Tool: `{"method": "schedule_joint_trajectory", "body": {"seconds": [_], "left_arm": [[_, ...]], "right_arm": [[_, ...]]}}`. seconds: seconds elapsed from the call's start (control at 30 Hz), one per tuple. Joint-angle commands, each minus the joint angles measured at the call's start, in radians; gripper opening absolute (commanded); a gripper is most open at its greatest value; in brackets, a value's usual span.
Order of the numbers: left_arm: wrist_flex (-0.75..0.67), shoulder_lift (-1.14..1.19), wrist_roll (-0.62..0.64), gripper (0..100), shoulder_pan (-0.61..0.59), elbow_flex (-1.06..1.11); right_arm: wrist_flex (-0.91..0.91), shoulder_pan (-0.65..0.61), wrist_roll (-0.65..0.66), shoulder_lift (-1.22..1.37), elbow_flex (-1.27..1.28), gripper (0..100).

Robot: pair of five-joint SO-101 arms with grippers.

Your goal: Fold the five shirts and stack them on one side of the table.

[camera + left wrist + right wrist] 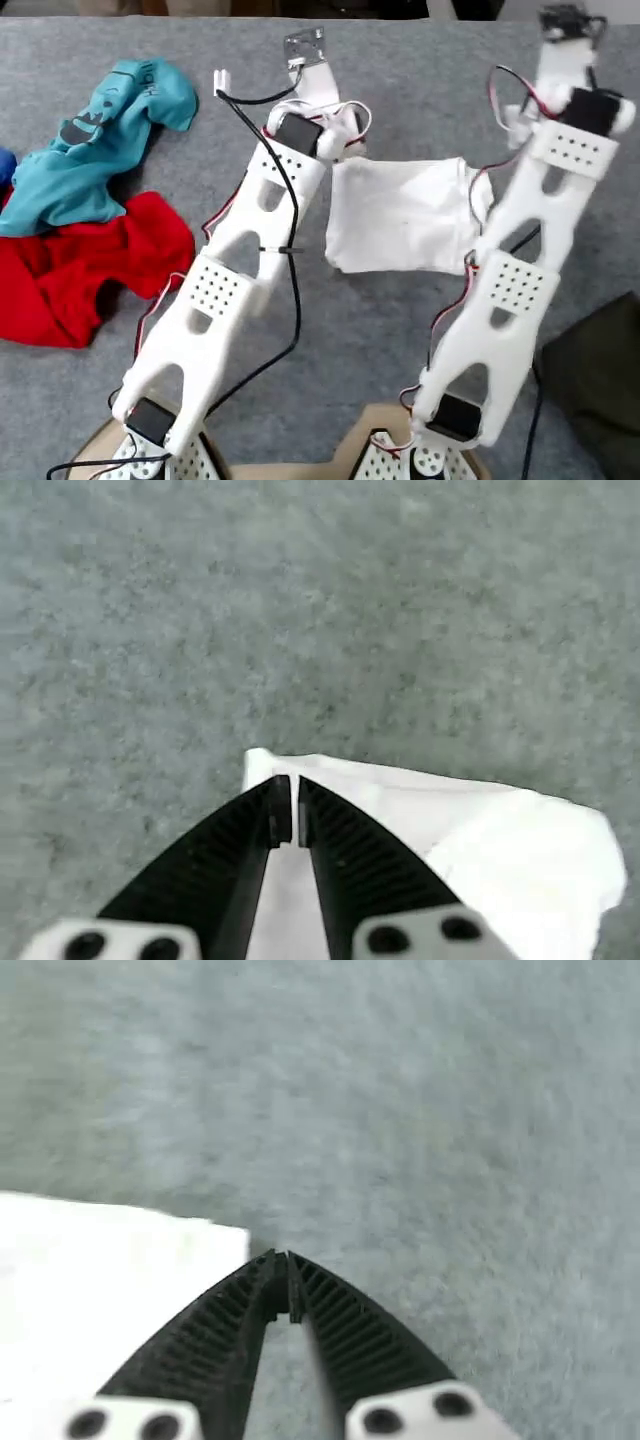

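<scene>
Your left claw: closed over white shirt corner; right claw: closed, just beside shirt's edge. Can't tell re grip on either.

A table under a grey, felt-like cover takes up almost the whole scene, its nap faintly mottled. At 6 o'clock a tan wooden board lies on the near edge. Past the far edge, at 12 o'clock, runs a dark strip of room, with a pale patch toward 1 o'clock. The light is even, with soft shadows on the cover.
</scene>
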Motion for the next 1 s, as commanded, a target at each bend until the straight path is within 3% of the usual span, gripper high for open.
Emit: {"method": "schedule_joint_trajectory", "body": {"seconds": [0.0, 0.17, 0.3, 0.43, 0.77, 0.97], "left_arm": [[0.018, -0.022, 0.006, 2, -0.094, -0.066], [0.044, -0.012, 0.006, 2, -0.318, -0.072], [0.028, 0.021, 0.011, 2, -0.410, -0.052], [0.011, 0.059, 0.011, 2, -0.428, -0.100], [-0.034, 0.111, 0.000, 2, -0.436, -0.137], [-0.046, 0.119, -0.037, 2, -0.428, -0.137]], "right_arm": [[0.020, -0.101, 0.083, -0.213, 0.231, 0.7], [0.014, -0.213, 0.130, -0.415, 0.654, 0.9], [0.012, -0.282, 0.109, -0.444, 0.740, 4.1], [0.014, -0.283, 0.080, -0.390, 0.727, 11.4], [0.009, -0.288, 0.043, -0.200, 0.694, 11.4], [0.008, -0.295, 0.017, -0.035, 0.483, 11.5]]}}
